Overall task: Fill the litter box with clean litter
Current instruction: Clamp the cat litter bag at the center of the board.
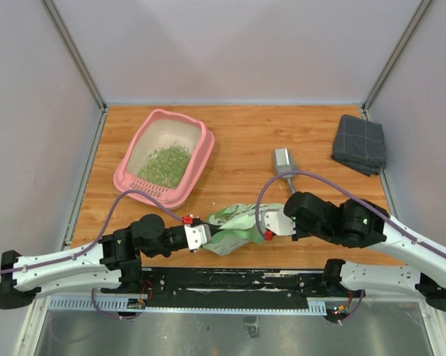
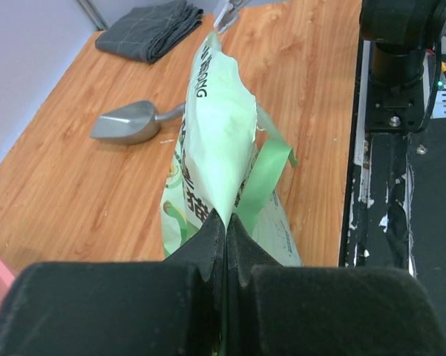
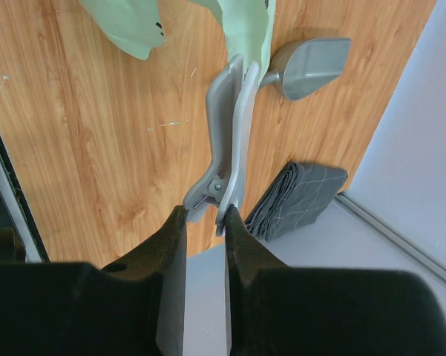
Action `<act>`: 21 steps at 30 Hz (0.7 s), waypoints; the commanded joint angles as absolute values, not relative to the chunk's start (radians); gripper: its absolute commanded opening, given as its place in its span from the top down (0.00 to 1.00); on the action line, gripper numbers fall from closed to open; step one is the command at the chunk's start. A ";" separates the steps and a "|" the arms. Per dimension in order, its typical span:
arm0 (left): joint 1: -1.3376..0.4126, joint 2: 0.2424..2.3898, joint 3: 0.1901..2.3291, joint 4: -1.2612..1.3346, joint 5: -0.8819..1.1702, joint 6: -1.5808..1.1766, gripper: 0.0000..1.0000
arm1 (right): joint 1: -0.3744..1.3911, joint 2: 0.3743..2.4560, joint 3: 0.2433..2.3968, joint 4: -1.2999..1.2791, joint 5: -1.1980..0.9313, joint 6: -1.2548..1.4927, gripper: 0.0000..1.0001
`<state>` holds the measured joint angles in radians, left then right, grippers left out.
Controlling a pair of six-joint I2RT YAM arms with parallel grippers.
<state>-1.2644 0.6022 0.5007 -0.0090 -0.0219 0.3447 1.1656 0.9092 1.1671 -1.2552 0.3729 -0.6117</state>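
The pink litter box (image 1: 126,175) sits at the table's far left with a loose heap of green clean litter (image 1: 165,165) on its cream floor. A light green printed bag (image 1: 234,226) lies between my two arms near the front edge. My left gripper (image 2: 227,222) is shut on the bag's (image 2: 219,141) near edge. My right gripper (image 3: 206,213) is shut on the handles of a grey clip (image 3: 234,126), whose far end bites the bag's other edge (image 3: 248,30). In the overhead view the two grippers, left (image 1: 208,236) and right (image 1: 261,222), face each other across the bag.
A grey metal scoop (image 1: 284,162) lies on the wood right of centre, just beyond the bag. A folded grey cloth (image 1: 358,144) rests at the far right by the wall. The black base rail (image 1: 230,280) runs along the near edge.
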 commanded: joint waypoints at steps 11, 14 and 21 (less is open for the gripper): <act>-1.259 0.560 0.551 0.158 -0.014 0.387 1.00 | 1.085 0.895 1.107 -1.278 0.388 -0.674 0.99; -1.259 0.561 0.556 0.151 -0.013 0.387 1.00 | 1.079 0.885 1.107 -1.289 0.403 -0.671 0.99; -1.259 0.566 0.562 0.148 -0.007 0.385 1.00 | 1.071 0.872 1.101 -1.296 0.396 -0.668 0.99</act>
